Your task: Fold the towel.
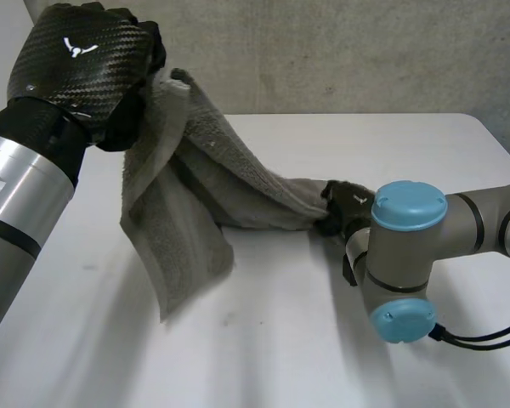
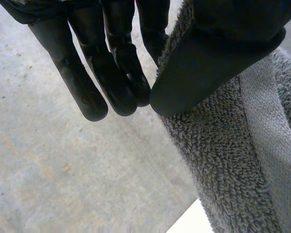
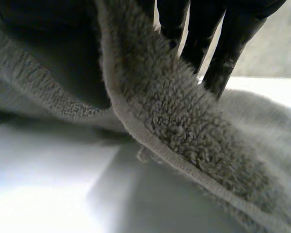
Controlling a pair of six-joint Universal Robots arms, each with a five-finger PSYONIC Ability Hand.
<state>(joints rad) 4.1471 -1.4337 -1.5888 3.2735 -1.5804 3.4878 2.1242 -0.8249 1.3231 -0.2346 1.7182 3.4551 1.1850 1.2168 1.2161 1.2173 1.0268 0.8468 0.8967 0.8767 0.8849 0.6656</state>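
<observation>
The left hand [image 1: 76, 64] pinches the grey towel [image 1: 187, 195] high above the worktop [image 1: 280, 340]. The right hand [image 1: 344, 204] clamps the towel's low end, apparently stretching it for folding.

Showed a towel [image 1: 178, 221] of rough looped terry cloth with a flat woven hem, a left hand [image 1: 76, 59] backed in glossy carbon-fibre weave, a smooth matt table [image 1: 263, 340].

No legible words, white swoosh emblem [image 1: 79, 48] on back of left hand [image 1: 68, 76]
</observation>
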